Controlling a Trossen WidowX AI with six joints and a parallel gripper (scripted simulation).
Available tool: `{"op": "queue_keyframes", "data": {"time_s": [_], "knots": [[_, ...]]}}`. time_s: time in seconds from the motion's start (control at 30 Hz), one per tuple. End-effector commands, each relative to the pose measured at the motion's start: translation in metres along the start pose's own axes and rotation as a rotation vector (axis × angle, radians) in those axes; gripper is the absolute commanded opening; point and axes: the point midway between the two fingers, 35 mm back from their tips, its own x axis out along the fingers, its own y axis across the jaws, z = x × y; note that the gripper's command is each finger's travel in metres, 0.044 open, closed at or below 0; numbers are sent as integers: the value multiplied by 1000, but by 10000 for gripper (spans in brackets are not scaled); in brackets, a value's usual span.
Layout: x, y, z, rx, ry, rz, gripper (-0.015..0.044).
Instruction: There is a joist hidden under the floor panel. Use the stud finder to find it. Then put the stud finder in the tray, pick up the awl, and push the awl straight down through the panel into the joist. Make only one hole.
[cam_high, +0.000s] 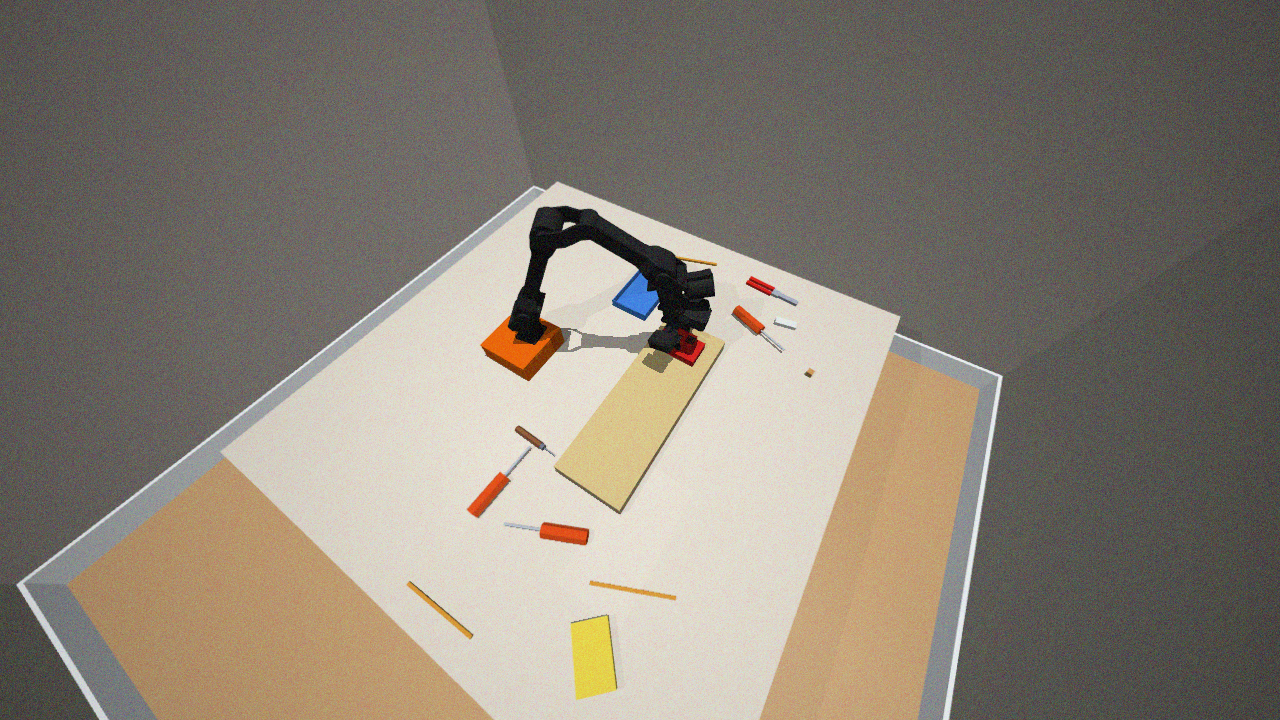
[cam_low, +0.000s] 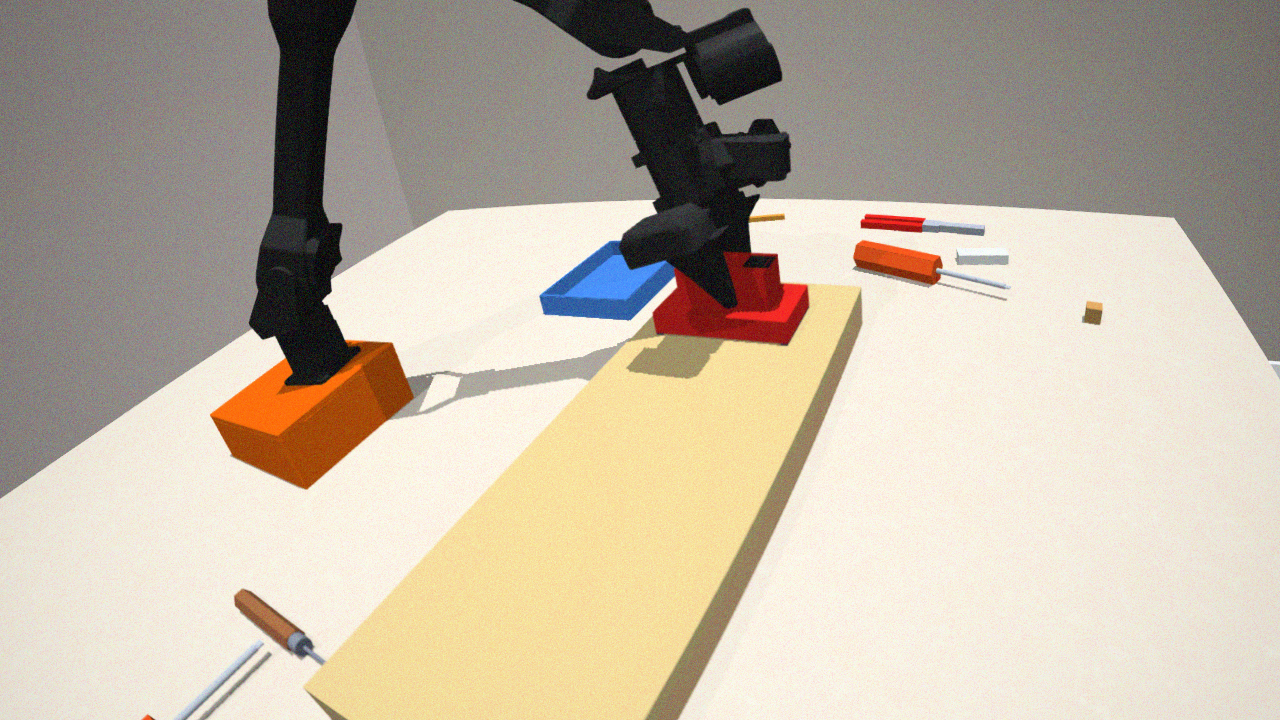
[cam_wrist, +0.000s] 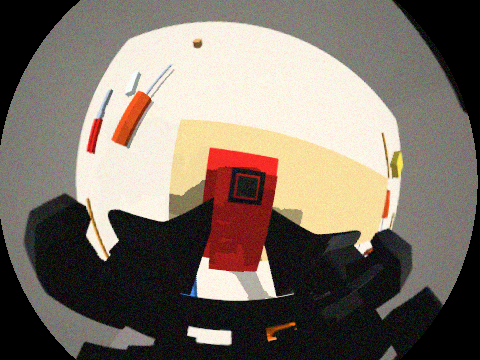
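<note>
The red stud finder (cam_high: 692, 355) (cam_low: 769, 324) (cam_wrist: 239, 235) is upright at the far end of the pale yellow floor panel (cam_high: 626, 429) (cam_low: 581, 483) (cam_wrist: 320, 165), on it or just above it; I cannot tell which. My gripper (cam_low: 737, 279) (cam_wrist: 238, 204) is shut on its raised grip. The square window on its top looks dark, with a thin red outline inside. The blue tray (cam_high: 628, 309) (cam_low: 586, 307) is just behind the panel's far left corner. The awl (cam_high: 529, 437) (cam_low: 268, 619), with its brown handle, lies by the panel's near left corner. No joist shows.
An orange-handled screwdriver (cam_high: 748, 319) (cam_low: 897, 262) (cam_wrist: 131, 119), a red-handled tool (cam_high: 760, 285) (cam_low: 893, 222), a white block (cam_high: 785, 323) and a small wooden cube (cam_high: 809, 372) lie beyond the panel's far right side. Two more screwdrivers (cam_high: 488, 494) (cam_high: 563, 533) and a yellow block (cam_high: 593, 656) lie at the near side.
</note>
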Motion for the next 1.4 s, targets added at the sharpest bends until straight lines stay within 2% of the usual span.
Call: {"op": "queue_keyframes", "data": {"time_s": [0.0,1.37], "knots": [[0,-9,-1,0,2,-3,0],[0,-71,0,-1,2,-7,0]]}}
